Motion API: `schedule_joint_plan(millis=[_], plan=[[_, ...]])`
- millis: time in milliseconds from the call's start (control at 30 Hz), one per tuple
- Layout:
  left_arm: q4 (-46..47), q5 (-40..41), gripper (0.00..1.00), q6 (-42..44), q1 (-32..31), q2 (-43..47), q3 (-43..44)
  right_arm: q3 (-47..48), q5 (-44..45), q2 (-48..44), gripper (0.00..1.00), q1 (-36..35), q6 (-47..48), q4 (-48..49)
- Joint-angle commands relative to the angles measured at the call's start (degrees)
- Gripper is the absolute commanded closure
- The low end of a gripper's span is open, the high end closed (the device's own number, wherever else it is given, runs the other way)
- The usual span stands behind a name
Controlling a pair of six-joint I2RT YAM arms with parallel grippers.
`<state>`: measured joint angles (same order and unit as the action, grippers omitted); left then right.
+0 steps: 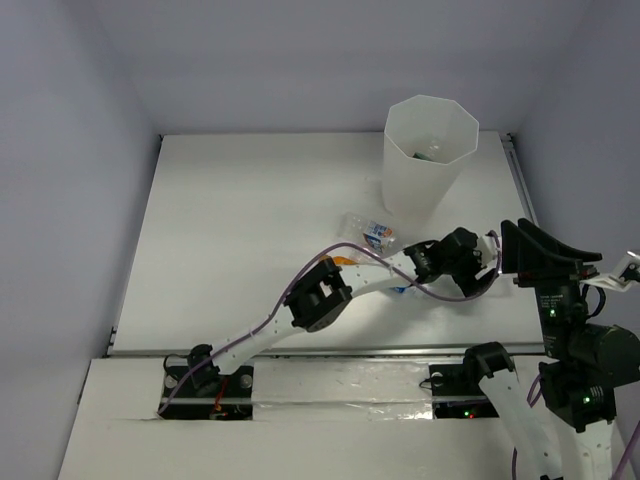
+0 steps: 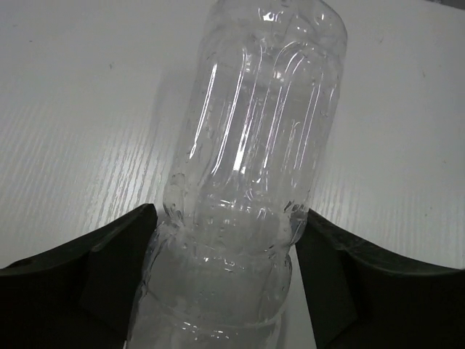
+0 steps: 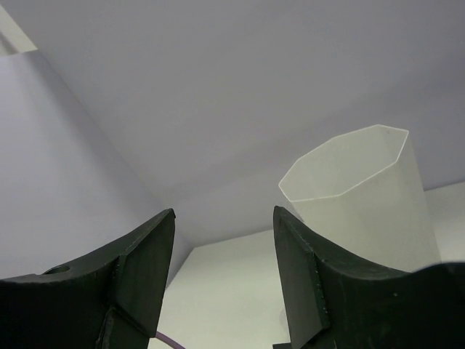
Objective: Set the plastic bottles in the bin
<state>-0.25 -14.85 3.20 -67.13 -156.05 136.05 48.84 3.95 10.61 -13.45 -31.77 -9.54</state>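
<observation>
My left gripper [image 1: 468, 262] reaches across the table, right of the middle. In the left wrist view, my left gripper [image 2: 229, 217] is shut on a clear ribbed plastic bottle [image 2: 254, 138], with both jaws pressing its sides. I cannot tell whether that bottle touches the table. A clear bottle with a blue-and-white label [image 1: 368, 229] lies near the foot of the bin [image 1: 430, 150]. An orange bottle [image 1: 343, 261] shows partly under the left arm. The tall translucent bin holds at least one bottle [image 1: 430, 153]. My right gripper [image 1: 525, 250] is raised at the right, open and empty [image 3: 224, 218].
The bin [image 3: 363, 196] stands at the back right, close to the table's right edge [image 1: 520, 190]. The left arm's forearm [image 1: 320, 295] and purple cable [image 1: 440, 290] lie across the table's front middle. Grey walls close in the back and both sides.
</observation>
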Motion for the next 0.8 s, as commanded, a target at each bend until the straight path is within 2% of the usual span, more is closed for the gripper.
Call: schedule_joint_plan(millis=[0, 33, 133, 300, 433, 533, 667, 767], plan=[[4.3, -0.3, 0.33, -2.7, -0.8, 1.3, -1.4, -0.5, -2.1, 1.0, 0.39, 0.4, -0.7, 2.7], [5.2, -0.5, 0.38, -2.9, -0.8, 2.2, -1.9, -0.5, -2.1, 1.1, 0.39, 0.4, -0.7, 2.6], [8.1, -1.1, 0.45, -5.7, -0.8, 5.1, -3.7, -0.1, -1.9, 0.9, 0.44, 0.4, -0.4, 2.1], [17.4, -2.8, 0.52, -7.6, -0.2, 14.3, -12.5, 0.5, -3.0, 0.6, 0.57, 0.4, 0.4, 1.8], [27.3, -10.5, 0.56, -15.9, 3.2, 24.0, -17.7, 1.5, -3.5, -1.6, 0.67, 0.4, 2.4, 2.8], [32.6, -13.4, 0.58, -20.8, 6.4, 28.4, -19.5, 2.4, -6.3, -3.8, 0.71, 0.4, 2.9, 3.9], [37.2, -16.9, 0.58, -22.9, 9.3, 33.6, -21.6, 2.3, -13.3, -3.8, 0.73, 0.4, 3.2, 5.7], [38.4, -17.1, 0.58, -22.9, 11.2, 37.8, -23.9, 1.9, -23.4, -0.8, 0.76, 0.4, 2.7, 7.8]])
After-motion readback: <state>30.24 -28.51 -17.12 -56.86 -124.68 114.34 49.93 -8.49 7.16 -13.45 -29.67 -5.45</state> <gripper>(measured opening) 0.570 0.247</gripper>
